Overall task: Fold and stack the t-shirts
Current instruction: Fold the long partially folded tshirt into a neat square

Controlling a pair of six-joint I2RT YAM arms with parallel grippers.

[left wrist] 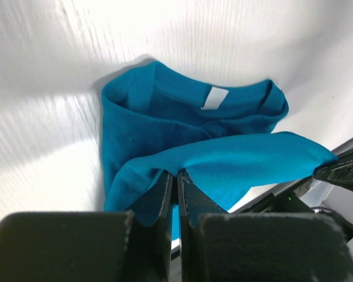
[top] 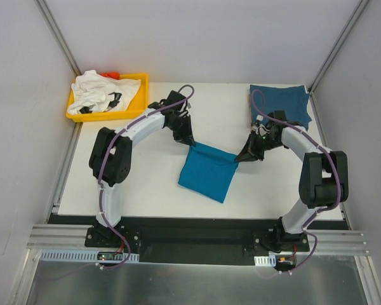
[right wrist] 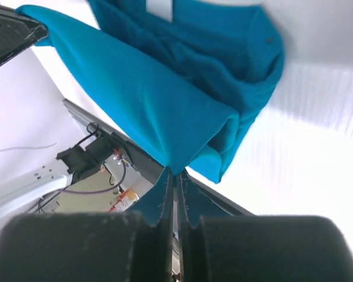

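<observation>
Currently, the white bench (top: pixel 146 184) is occupied at its centre by the teal-blue t-shirt (top: pixel 208 171), which is partly folded, with its far edge held up off the surface. The darker blue t-shirt (top: pixel 286 101) is laid flat at the far right corner of the bench, well apart from the teal-blue one. The yellow tray (top: pixel 143 89) is set at the far left corner, and the white t-shirt (top: pixel 98 92) with black marks is bunched inside it. One far corner of the teal-blue t-shirt is pinched by the left end effector (top: pixel 189 141), closed fully on the cloth. The other far corner is pinched by the right end effector (top: pixel 241 157), likewise closed tight on the fabric. A white label (left wrist: pixel 214 97) is seen inside the collar.
</observation>
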